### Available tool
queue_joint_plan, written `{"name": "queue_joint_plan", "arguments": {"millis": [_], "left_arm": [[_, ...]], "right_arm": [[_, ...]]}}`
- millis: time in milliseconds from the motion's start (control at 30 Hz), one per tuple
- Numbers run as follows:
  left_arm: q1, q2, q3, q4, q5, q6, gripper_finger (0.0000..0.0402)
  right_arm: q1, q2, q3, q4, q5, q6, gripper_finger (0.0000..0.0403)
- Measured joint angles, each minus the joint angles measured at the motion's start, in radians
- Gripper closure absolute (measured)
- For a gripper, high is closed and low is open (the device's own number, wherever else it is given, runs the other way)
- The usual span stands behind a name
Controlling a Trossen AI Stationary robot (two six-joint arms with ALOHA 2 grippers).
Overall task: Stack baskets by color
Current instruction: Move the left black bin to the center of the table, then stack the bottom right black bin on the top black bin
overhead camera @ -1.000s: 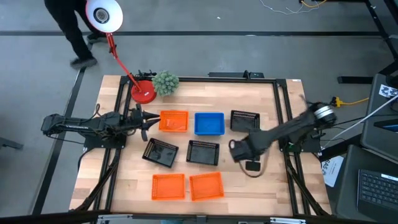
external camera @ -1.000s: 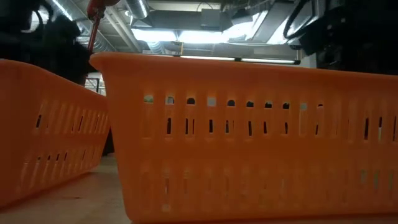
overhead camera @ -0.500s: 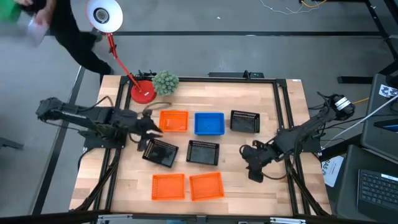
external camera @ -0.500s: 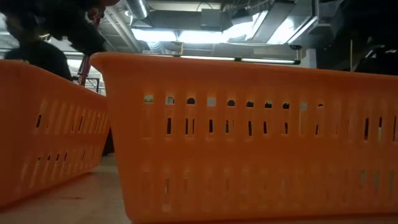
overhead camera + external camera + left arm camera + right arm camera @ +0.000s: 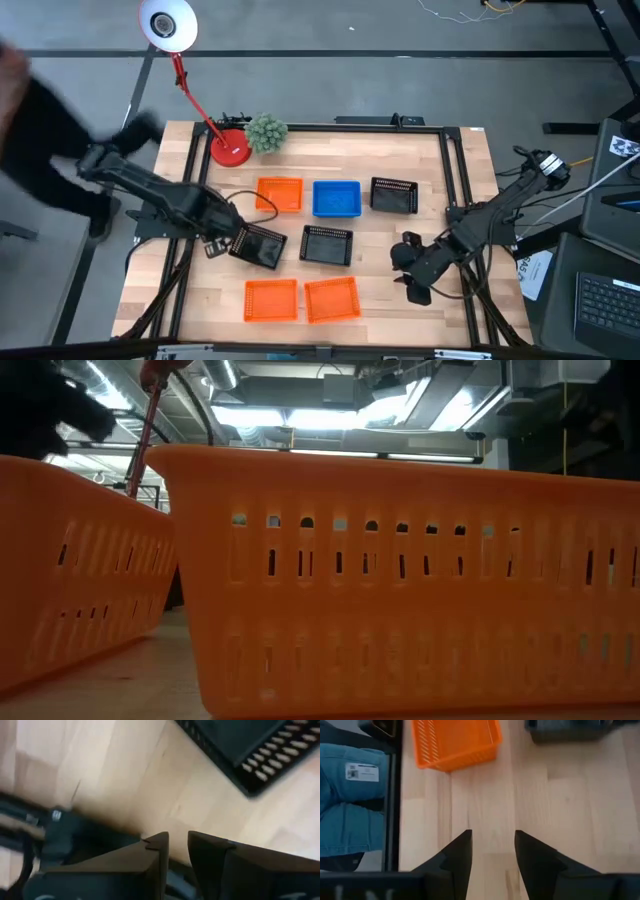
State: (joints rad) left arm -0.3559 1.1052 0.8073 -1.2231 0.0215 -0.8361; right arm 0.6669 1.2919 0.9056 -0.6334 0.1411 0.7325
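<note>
Your counter (image 5: 430,170) fills the middle of the high view, with seven baskets spread singly across it. Toward 12 o'clock runs a row of three: an orange basket (image 5: 280,194), a blue basket (image 5: 337,198) and a black basket (image 5: 394,195). At the center sit two more black ones, a tilted black basket (image 5: 259,244) toward 9 o'clock and a square-set black basket (image 5: 327,245) beside it. Toward 6 o'clock two orange baskets lie just beside each other, the left orange basket (image 5: 271,299) and the right orange basket (image 5: 332,298); they fill the low view. None is stacked.

Your left end effector (image 5: 216,243) sits at 9 o'clock, just beside the tilted black basket's outer edge; its fingers (image 5: 157,851) stand a narrow gap apart with nothing between them. Your right end effector (image 5: 410,284) hovers toward 4 o'clock over bare wood, jaws apart and empty, well clear of any basket.

At 11 o'clock, a red lamp base (image 5: 230,148) touches a fuzzy green plant (image 5: 266,132).
</note>
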Motion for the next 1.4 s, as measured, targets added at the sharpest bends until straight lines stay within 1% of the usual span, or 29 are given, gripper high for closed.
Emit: {"name": "queue_joint_plan", "arguments": {"millis": [167, 267, 367, 433, 533, 667, 800, 933, 1000, 1033, 1133, 1200, 1233, 1300, 1367, 1400], "left_arm": [[-0.015, 0.097, -0.060, 0.212, -0.073, 0.005, 0.0341], [-0.015, 0.187, -0.060, 0.273, -0.113, -0.022, 0.0341], [-0.006, 0.277, -0.059, 0.381, -0.131, -0.044, 0.0342], [0.004, 0.320, -0.058, 0.483, -0.132, -0.041, 0.0341], [0.022, 0.361, -0.058, 0.626, -0.132, -0.007, 0.0341], [0.043, 0.360, -0.054, 0.689, -0.133, 0.005, 0.0341], [0.056, 0.352, -0.014, 0.685, -0.162, 0.014, 0.0342], [0.057, 0.352, 0.076, 0.684, -0.191, 0.107, 0.0342], [0.057, 0.353, 0.127, 0.681, -0.192, 0.140, 0.0342], [0.057, 0.354, 0.153, 0.664, -0.193, 0.146, 0.0342], [0.051, 0.355, 0.231, 0.540, -0.193, 0.147, 0.0342], [0.039, 0.353, 0.279, 0.433, -0.196, 0.150, 0.0342], [0.030, 0.352, 0.296, 0.381, -0.196, 0.165, 0.0342], [0.007, 0.351, 0.310, 0.289, -0.196, 0.245, 0.0342], [-0.019, 0.351, 0.311, 0.212, -0.201, 0.318, 0.0342], [-0.034, 0.351, 0.311, 0.180, -0.204, 0.331, 0.0342]], "right_arm": [[0.005, 0.000, 0.039, -0.002, 0.009, -0.031, 0.0256], [0.005, 0.000, 0.057, -0.003, 0.008, -0.032, 0.0256], [0.005, 0.000, 0.067, -0.004, 0.008, -0.034, 0.0256], [0.005, 0.000, 0.071, -0.004, 0.008, -0.034, 0.0256], [0.005, 0.000, 0.073, -0.004, -0.001, -0.032, 0.0256], [0.005, 0.000, 0.073, -0.005, -0.004, -0.030, 0.0256], [0.005, 0.000, 0.073, -0.007, -0.004, -0.032, 0.0256], [0.005, 0.000, 0.073, -0.007, -0.002, -0.036, 0.0256], [0.005, 0.000, 0.073, -0.008, 0.030, -0.043, 0.0256], [0.005, 0.000, 0.073, -0.008, 0.067, -0.059, 0.0256], [0.003, 0.003, 0.073, -0.007, 0.216, -0.060, 0.0256], [-0.011, 0.007, 0.073, -0.007, 0.254, -0.076, 0.0256], [-0.021, 0.014, 0.073, -0.003, 0.257, -0.094, 0.0256], [-0.044, 0.034, 0.073, 0.008, 0.251, -0.151, 0.0256], [-0.081, 0.064, 0.073, 0.043, 0.207, -0.216, 0.0256], [-0.101, 0.080, 0.073, 0.058, 0.177, -0.252, 0.0256]]}}
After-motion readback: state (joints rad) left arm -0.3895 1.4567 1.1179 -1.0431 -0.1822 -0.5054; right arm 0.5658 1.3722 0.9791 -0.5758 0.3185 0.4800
